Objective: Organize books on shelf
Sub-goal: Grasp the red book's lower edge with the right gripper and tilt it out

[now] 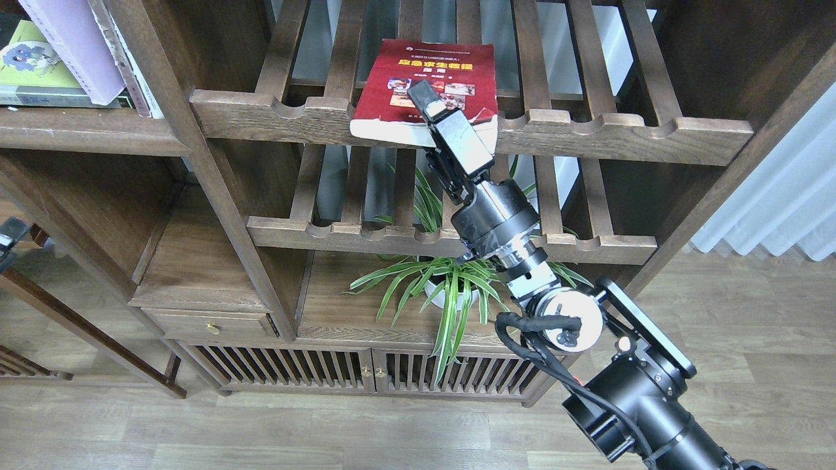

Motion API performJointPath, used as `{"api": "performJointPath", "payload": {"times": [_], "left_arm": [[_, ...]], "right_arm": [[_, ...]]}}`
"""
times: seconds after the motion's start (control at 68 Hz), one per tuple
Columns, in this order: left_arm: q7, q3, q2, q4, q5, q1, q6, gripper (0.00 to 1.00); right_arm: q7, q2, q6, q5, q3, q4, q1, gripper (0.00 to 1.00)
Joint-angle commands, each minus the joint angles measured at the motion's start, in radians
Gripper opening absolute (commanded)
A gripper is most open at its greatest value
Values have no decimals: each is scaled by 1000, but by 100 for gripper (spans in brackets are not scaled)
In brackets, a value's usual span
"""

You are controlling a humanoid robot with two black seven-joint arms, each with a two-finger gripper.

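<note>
A: Right gripper is up at the near edge of the red book, fingers seen almost end-on and dark. Honestly, I cannot tell how far apart they stand, or whether they have the cover pinched at all.

B: It overlaps the cover, though?

A: It does; the tip sits over the lower middle of the cover, just beside the torn near-right corner. Touching or hovering, I cannot say. The book lies flat on the upper slatted rack, its near edge hanging out over the scalloped front rail, long axis running near to far, tipped slightly left at the near end.

B: So the book is straight ahead of the fingers.

A: Right in line, yes, and the right arm is the only one close (the left gripper is barely a sliver at the far left edge, its state unreadable).

B: Where does it need to go?

A: My guess is left, to the solid brown shelf at upper left, where the lavender book leans and the yellow-green book lies flat under it. That is well apart, past an upright post.

B: Any writing?

A: Yellow Chinese title across the red cover, a strip of small photos beneath it; too small for me to read. A potted plant sits below.
</note>
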Motion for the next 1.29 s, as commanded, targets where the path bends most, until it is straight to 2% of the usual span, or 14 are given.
{"api": "performJointPath", "payload": {"times": [0.0,0.088,0.309,0.426,0.676,0.691,0.705,0.97,1.278], "left_arm": [[0,1,0,0,0,-1,0,100],[0,1,2,0,0,-6,0,100],[0,1,2,0,0,-6,0,100],[0,1,5,0,0,-6,0,100],[-2,0,6,2,0,-6,0,100],[-2,0,6,2,0,-6,0,100],[-2,-2,8,2,0,-6,0,100],[-2,-5,8,5,0,-5,0,100],[-2,7,6,11,0,14,0,100]], "right_arm": [[0,0,-1,0,6,-6,-4,70],[0,0,-1,0,21,-6,-15,64],[9,0,-35,0,38,-6,-32,60],[17,0,-34,0,49,-6,-33,54],[17,0,20,6,47,1,-56,20],[17,0,56,6,46,1,-67,7],[17,0,64,6,46,1,-70,5],[15,0,112,9,33,40,-139,5],[5,0,275,12,-36,93,-317,5]]}}
